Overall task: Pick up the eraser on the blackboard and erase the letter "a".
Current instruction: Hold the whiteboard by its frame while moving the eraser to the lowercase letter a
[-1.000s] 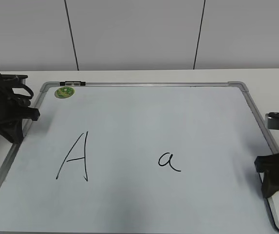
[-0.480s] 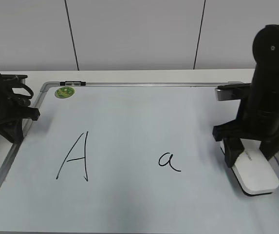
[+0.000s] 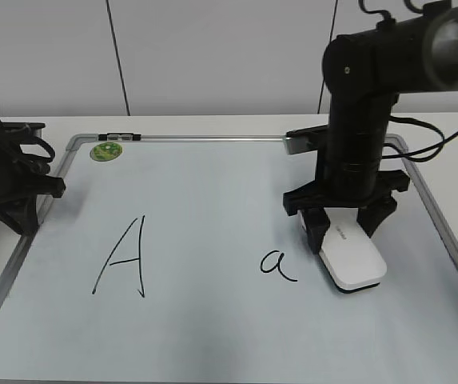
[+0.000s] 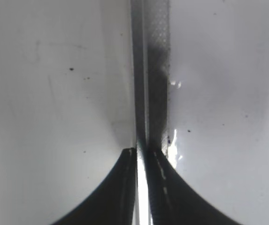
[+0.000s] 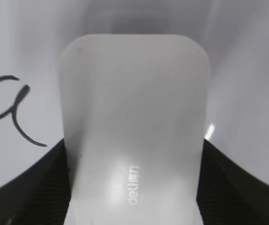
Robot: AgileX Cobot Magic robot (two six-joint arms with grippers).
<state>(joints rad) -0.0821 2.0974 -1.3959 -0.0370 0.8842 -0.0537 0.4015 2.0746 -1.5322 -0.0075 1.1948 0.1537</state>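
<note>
Exterior view shows the eraser [image 3: 352,257], a flat white rounded block with a dark underside, lying on the blackboard [image 3: 213,336] just right of the letter "a" [image 3: 277,265], close to it but not touching the ink. The right gripper [image 3: 340,226] comes down from above with its two black fingers pressed against the eraser's long sides at the end nearer the far edge of the table, so the jaws are closed on the eraser. From the right wrist view the eraser [image 5: 135,126] fills the middle, grey lettering near its lower part, with a ribbed black pad [image 5: 228,187] tight against each flank and the letter "a" [image 5: 12,108] off to its left on the pale board. A capital "A" [image 3: 125,258] is drawn further toward the left side of the board, and a small round green magnet [image 3: 106,150] sits at the board's far left corner. The left gripper [image 3: 17,210] rests at the board's left edge, near the table's left edge; in the left wrist view its dark fingertips [image 4: 125,187] meet almost completely over the grey metal frame [image 4: 149,70], holding nothing.
</note>
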